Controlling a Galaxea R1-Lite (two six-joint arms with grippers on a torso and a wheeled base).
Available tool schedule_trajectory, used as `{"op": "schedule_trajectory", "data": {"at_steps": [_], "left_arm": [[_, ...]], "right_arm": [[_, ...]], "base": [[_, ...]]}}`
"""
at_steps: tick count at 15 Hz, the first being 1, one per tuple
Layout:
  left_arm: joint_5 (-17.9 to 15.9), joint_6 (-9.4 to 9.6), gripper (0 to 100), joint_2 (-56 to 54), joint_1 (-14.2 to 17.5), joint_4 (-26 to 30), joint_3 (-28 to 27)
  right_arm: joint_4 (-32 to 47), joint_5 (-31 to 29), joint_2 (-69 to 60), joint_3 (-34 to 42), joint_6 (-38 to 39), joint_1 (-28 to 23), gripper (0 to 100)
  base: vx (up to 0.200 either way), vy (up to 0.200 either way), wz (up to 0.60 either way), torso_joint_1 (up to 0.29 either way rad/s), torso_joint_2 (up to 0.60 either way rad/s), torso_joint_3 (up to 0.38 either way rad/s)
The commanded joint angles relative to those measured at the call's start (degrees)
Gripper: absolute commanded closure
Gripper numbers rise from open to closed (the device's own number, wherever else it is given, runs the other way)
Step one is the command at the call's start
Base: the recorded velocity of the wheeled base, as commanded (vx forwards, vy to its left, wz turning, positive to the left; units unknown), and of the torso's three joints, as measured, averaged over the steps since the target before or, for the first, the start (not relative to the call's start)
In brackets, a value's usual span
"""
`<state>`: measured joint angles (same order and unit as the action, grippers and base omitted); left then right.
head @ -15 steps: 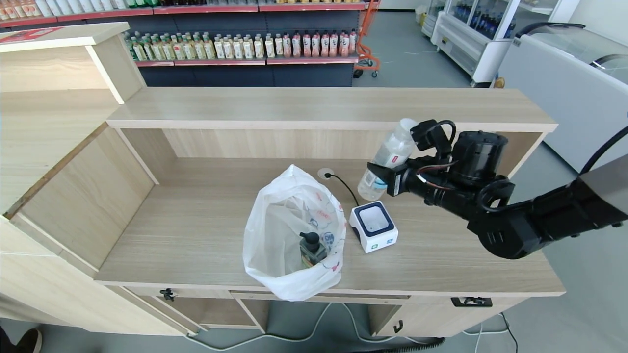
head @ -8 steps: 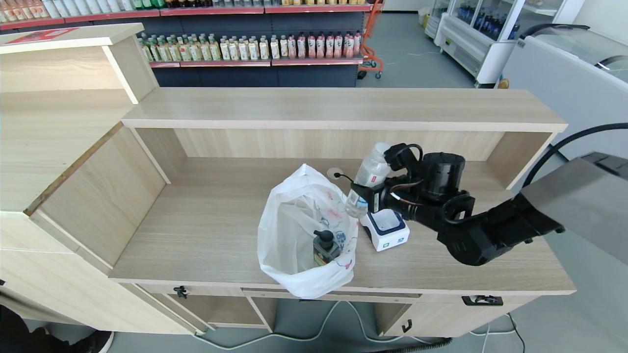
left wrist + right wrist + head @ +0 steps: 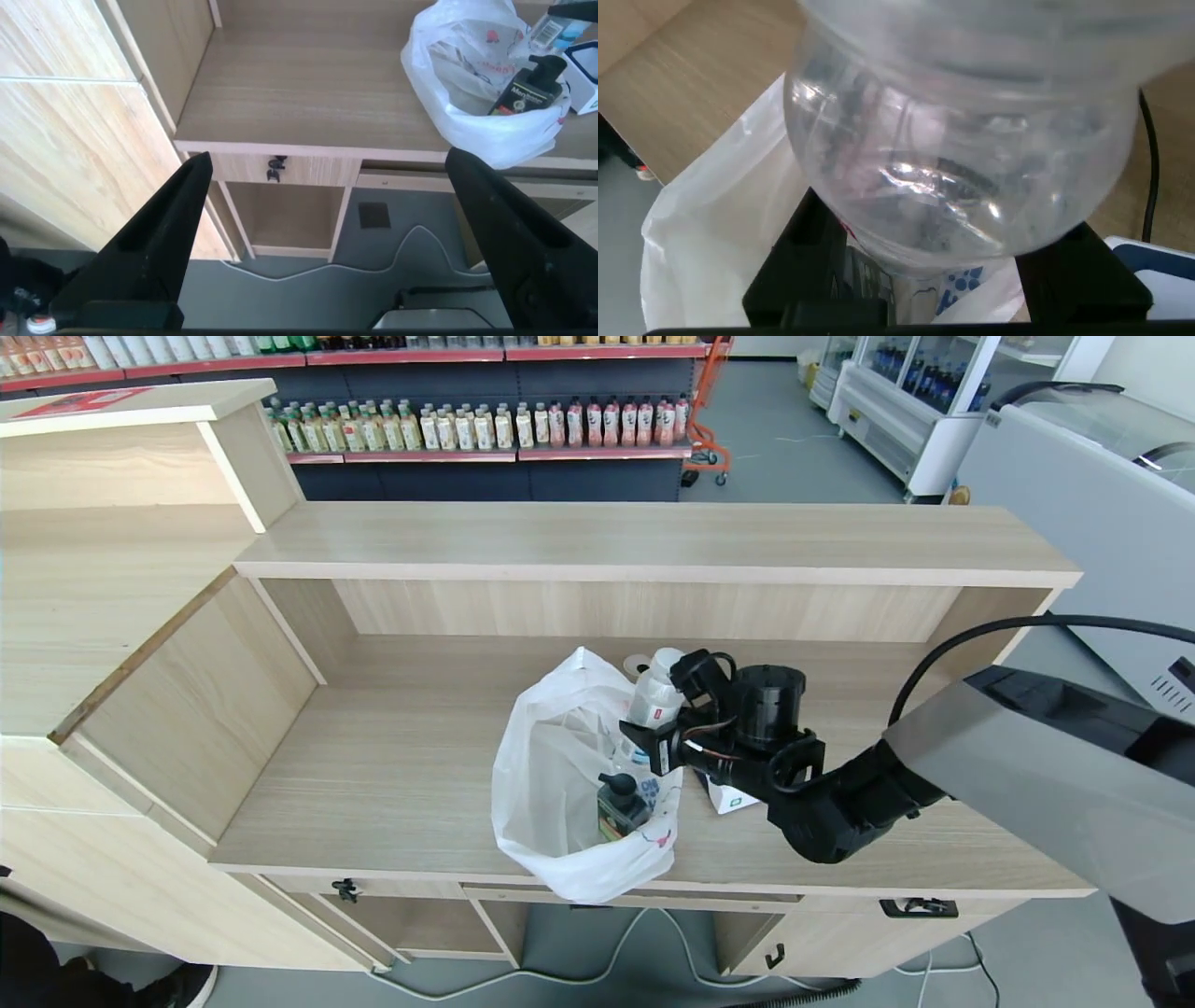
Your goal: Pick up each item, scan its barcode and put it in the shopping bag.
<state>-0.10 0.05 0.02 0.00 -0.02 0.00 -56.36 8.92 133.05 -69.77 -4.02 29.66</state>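
Moved: right pincer [image 3: 667, 707] carried bottle [image 3: 651, 695] to shopping bag [image 3: 546, 793] | clamped on bottle, cap tilted up | left pincer [image 3: 327, 163] apart

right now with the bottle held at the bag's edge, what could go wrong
The water bottle in the right claw hangs tilted at the right rim of the shopping bag; released here, it may catch the rim and fall outside. It could strike the pump bottle standing inside. The bag bulges past the counter front, so a knock might tip it off.
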Motion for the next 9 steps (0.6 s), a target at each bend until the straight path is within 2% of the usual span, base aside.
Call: {"op": "schedule_trajectory", "data": {"at_steps": [1,9], "left_arm": [[0.01,-0.05,0,-0.02,0.0,0.02,0.0],[0.01,-0.05,0,-0.02,0.0,0.02,0.0]], "right_arm": [[0.19,-0.05,3.09,-1.95,-0.64,0.05,100],[-1.65,-0.66,8.54,-3.89,-4.41,-1.27,100]], "base": [[0.0,0.0,0.0,0.0,0.0,0.0],[0.0,0.0,0.0,0.0,0.0,0.0]]}}
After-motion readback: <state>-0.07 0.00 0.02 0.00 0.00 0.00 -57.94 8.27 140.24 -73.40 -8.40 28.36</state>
